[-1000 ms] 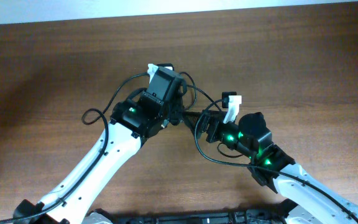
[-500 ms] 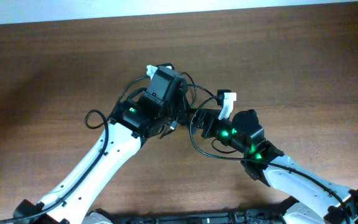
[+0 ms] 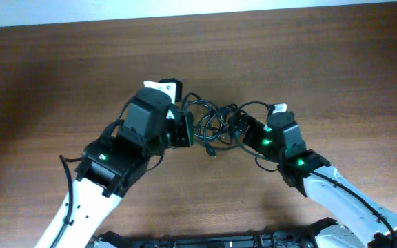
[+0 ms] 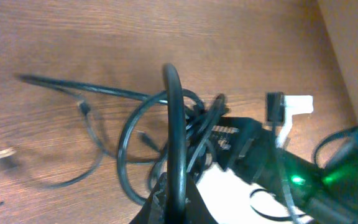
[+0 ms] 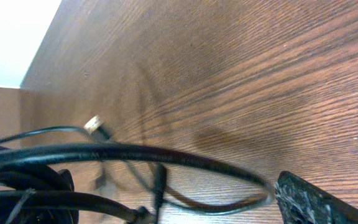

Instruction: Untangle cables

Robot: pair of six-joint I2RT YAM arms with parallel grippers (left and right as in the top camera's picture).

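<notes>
Centrally above the brown wooden table (image 3: 322, 55), the cables (image 3: 212, 124) hang as one black knot of loops between the two arms. The left gripper (image 3: 185, 129), at the knot's left edge, is pinched tight on a strand that arches up from its closed jaws. The right gripper (image 3: 243, 127) sits at the right edge, spread wide, with a strand crossing past one finger (image 5: 309, 199) and nothing visibly held. A small plug end (image 5: 95, 124) hangs above the wood.

We see black cables (image 3: 211, 122) above a reddish-brown tabletop (image 3: 336, 62) with fine, darker wood grain. The left arm (image 3: 71, 210) and right arm (image 3: 343, 201) are white with black housings and small green lights (image 3: 264, 142). One plug (image 5: 94, 123) has a pale metallic tip.
</notes>
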